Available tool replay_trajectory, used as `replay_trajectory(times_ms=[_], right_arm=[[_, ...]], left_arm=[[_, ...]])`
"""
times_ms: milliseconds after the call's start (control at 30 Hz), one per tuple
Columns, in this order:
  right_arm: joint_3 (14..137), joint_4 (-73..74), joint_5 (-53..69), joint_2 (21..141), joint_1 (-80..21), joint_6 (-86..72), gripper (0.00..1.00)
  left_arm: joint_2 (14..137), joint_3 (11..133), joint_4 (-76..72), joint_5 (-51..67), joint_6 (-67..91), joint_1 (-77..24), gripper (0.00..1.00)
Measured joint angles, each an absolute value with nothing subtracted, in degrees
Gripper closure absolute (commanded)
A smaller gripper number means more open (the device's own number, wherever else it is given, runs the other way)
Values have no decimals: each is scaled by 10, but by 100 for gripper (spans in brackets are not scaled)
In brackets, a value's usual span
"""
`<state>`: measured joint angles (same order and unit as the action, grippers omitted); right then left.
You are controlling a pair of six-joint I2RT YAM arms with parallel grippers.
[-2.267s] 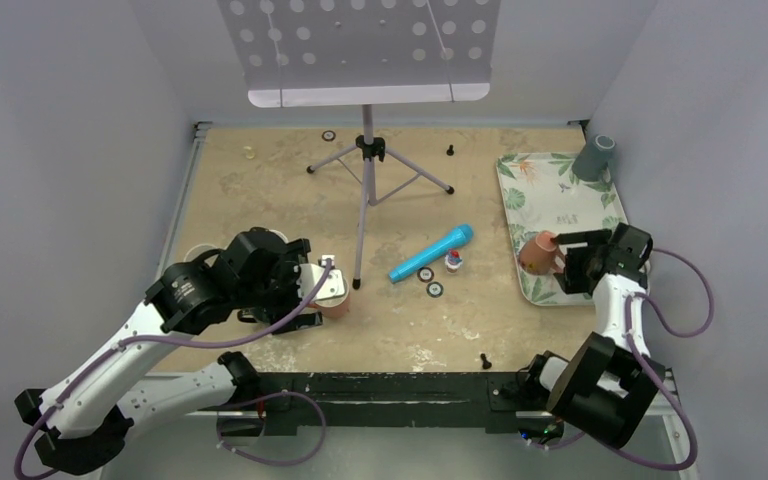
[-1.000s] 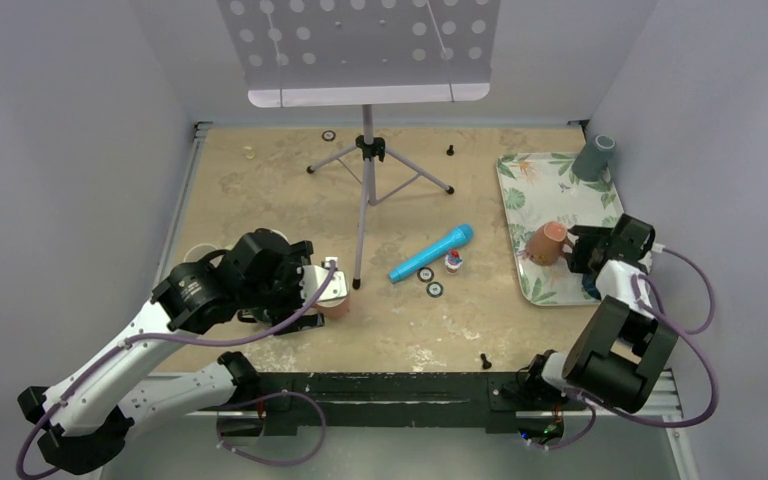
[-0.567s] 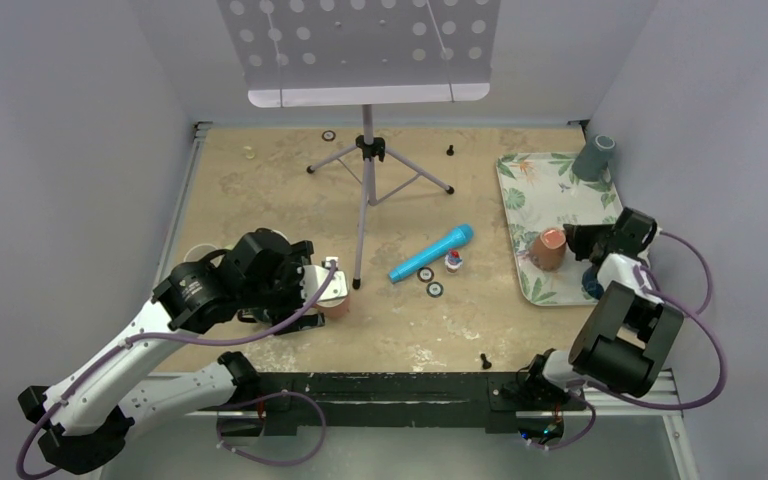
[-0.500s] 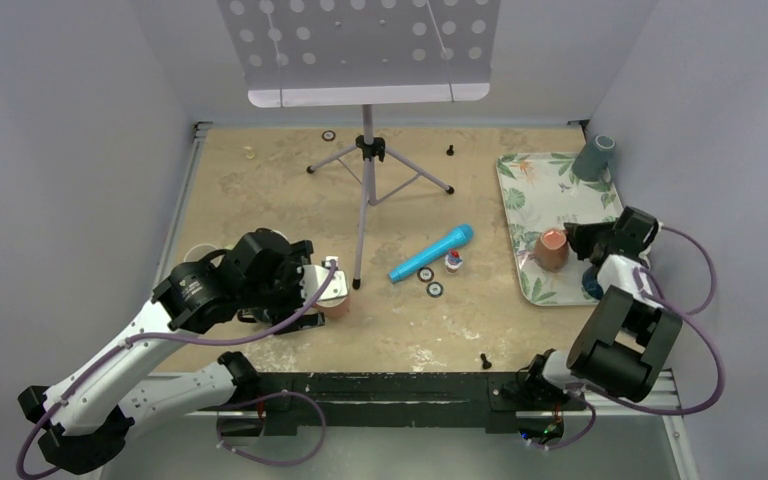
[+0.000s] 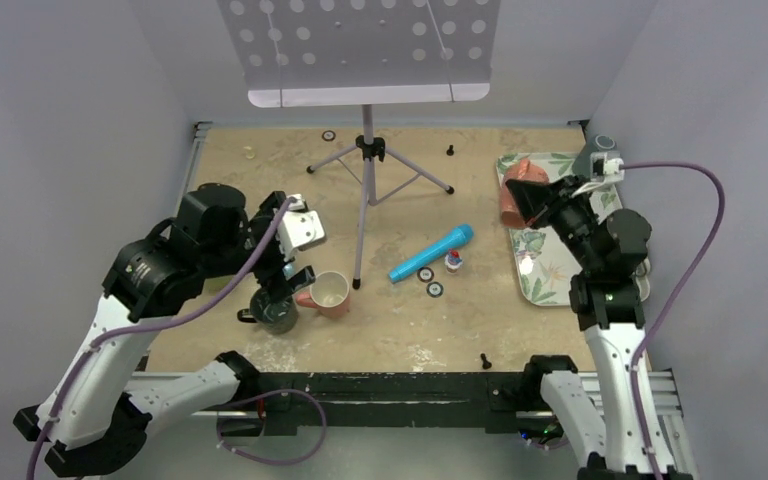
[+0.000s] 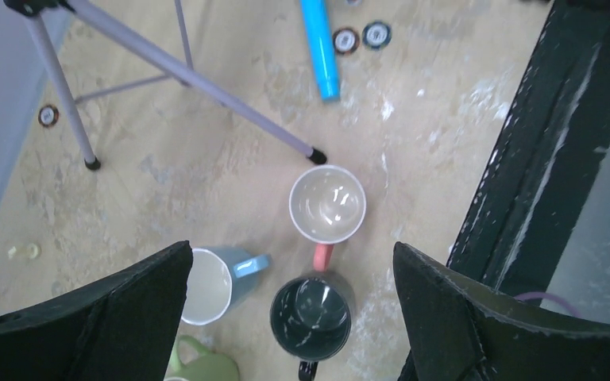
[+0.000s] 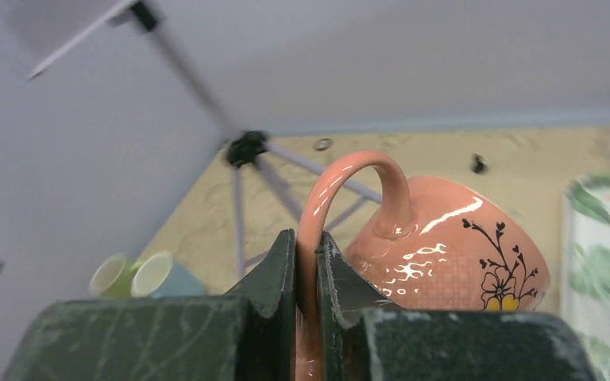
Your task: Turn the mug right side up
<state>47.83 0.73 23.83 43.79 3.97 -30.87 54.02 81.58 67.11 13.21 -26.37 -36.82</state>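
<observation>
Two right fingers (image 7: 274, 278), one mug (image 7: 453, 246) pinched

Soft even light; glare on the mug (image 7: 445, 238); background seemingly blurred

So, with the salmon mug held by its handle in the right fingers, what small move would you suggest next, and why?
Probably roll the right wrist so the mug's mouth faces up before lowering it. The right fingers are shut on the handle of the salmon mug, which hangs tilted in the air near the floral tray, seemingly with room to turn.
</observation>
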Motion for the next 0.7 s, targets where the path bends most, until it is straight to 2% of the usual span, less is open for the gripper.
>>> replay_trajectory(times_ms=[133,433,700], right_arm=[[490,-1,313,392,-57,-244,100],[556,15,465,429,-340,-149,100],[585,-124,519,479,-435,-158,100]], left_arm=[[552,890,675,190,-232,-362,0],[587,1007,665,336,-150,-360,0],[641,1007,628,449,-94,-360,0]])
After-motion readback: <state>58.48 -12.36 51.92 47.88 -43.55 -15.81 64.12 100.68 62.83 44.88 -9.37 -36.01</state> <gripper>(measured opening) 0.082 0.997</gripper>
